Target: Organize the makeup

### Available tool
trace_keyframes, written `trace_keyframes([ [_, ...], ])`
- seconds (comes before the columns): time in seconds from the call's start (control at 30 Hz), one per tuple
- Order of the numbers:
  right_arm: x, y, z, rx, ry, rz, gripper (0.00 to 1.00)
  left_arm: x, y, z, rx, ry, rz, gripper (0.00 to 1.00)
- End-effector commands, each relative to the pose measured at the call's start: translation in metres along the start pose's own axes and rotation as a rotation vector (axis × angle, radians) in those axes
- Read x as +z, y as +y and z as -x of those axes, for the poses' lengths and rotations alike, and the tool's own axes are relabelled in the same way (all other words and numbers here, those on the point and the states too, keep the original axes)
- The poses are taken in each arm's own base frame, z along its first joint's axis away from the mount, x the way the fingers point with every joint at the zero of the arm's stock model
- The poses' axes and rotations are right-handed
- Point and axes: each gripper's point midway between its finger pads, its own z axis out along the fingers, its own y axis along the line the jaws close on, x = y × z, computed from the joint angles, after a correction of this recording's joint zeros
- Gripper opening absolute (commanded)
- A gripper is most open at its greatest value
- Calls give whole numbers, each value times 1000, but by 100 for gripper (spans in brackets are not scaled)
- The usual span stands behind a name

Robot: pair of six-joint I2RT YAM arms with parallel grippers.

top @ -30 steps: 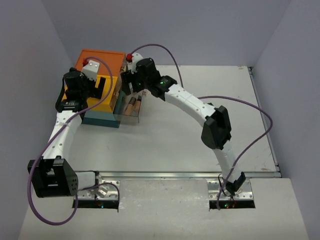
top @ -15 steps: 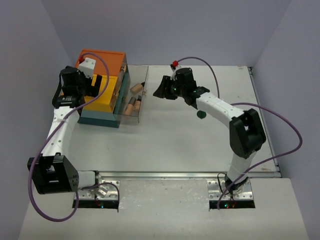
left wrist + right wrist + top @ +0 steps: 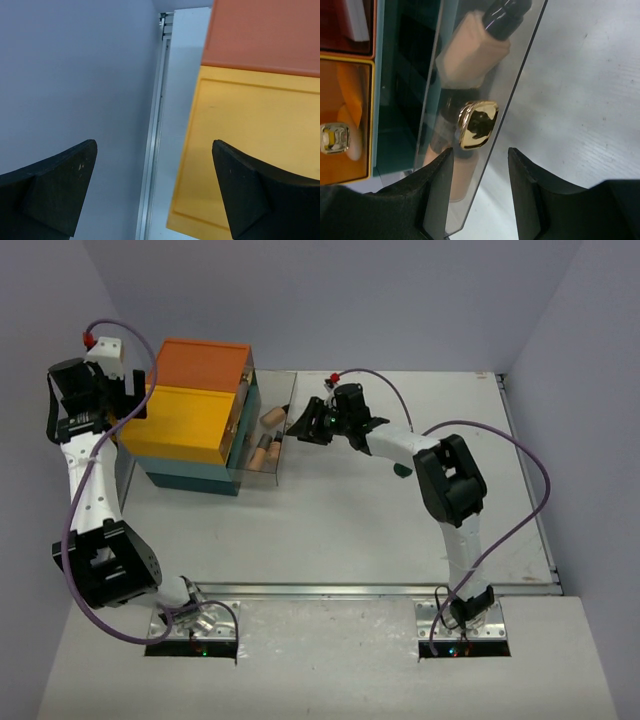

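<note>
In the top view a dark green disc (image 3: pixel 402 471) lies partly under the right arm (image 3: pixel 385 440), so only a part of it shows. The bottles (image 3: pixel 265 450) in the clear drawer (image 3: pixel 278 390) are too small there to count surely.

In the right wrist view the tan bottle (image 3: pixel 470 52) has its dark cap cut off by the upper edge. A second one lower down is blurred behind the drawer front. A white thing (image 3: pixel 357 17) in the red compartment (image 3: pixel 332 30) is cut off by the upper edge.

In the left wrist view the drawer box (image 3: pixel 250 150) runs out of the picture to the right. Both fingers (image 3: pixel 50 185) of the left gripper (image 3: pixel 154 145) are cut off at the bottom.
</note>
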Motion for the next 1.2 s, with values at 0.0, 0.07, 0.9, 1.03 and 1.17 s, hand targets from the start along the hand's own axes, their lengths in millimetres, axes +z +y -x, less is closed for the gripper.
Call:
trace_keyframes([
  [0.0,5,36,29,-15,-63,131,48,7,9,4,-75,-17,-65,97],
  [0.07,10,33,25,0,-55,139,47,13,10,-4,-87,4,-69,98],
  [0.9,120,84,-10,64,-19,261,43,41,-46,-84,-183,125,-308,92],
  [1.03,129,84,-20,81,-12,271,43,40,-50,-91,-185,135,-317,92],
  [1.17,132,80,-25,83,-12,257,43,36,-53,-94,-179,131,-322,92],
])
